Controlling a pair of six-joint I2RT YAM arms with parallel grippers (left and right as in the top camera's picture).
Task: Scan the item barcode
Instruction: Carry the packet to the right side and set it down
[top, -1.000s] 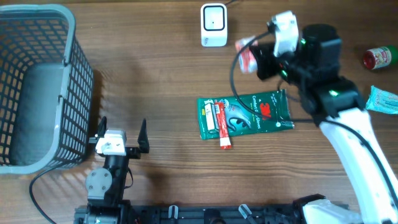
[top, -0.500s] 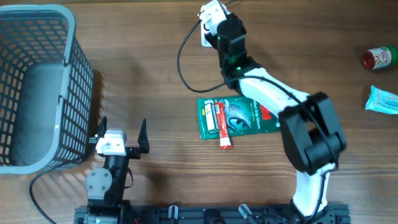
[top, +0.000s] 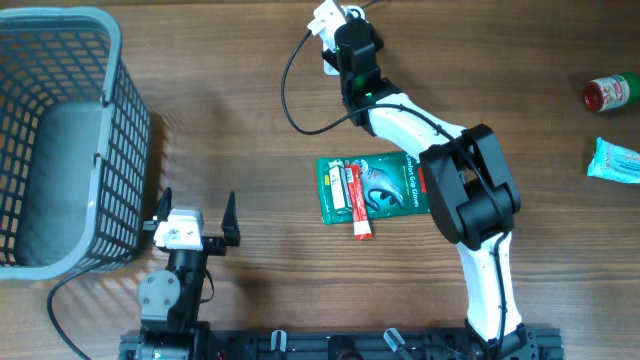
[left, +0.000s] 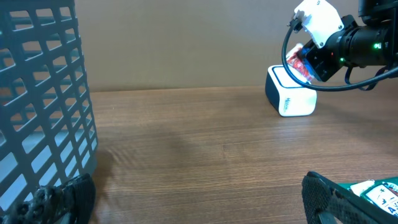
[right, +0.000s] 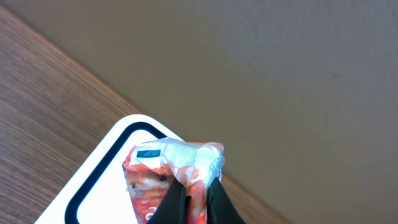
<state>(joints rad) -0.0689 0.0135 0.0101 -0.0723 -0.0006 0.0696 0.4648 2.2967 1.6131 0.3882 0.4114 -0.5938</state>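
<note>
The item is a small orange-and-white packet (right: 163, 175), pinched at its crimped top edge by my right gripper (right: 194, 191), which is shut on it. The packet hangs just over the white scanner (right: 102, 180) with a black outline on its face. In the left wrist view the same packet (left: 300, 60) sits at the scanner's (left: 291, 99) upper edge, at the far side of the table. From overhead the right wrist covers most of the scanner (top: 327, 68). My left gripper (left: 194, 202) rests near the table's front edge, open with bare wood between its pads.
A grey mesh basket (top: 60, 140) stands at the left. A green pack (top: 400, 185) with a red sachet (top: 358, 210) on it lies mid-table. A red-capped bottle (top: 610, 93) and a teal packet (top: 615, 160) lie at the right edge.
My right arm has swung left from the table's right side to the scanner at the back, carrying the packet. Over the last half second it shifted only slightly. The left arm is unmoved.
</note>
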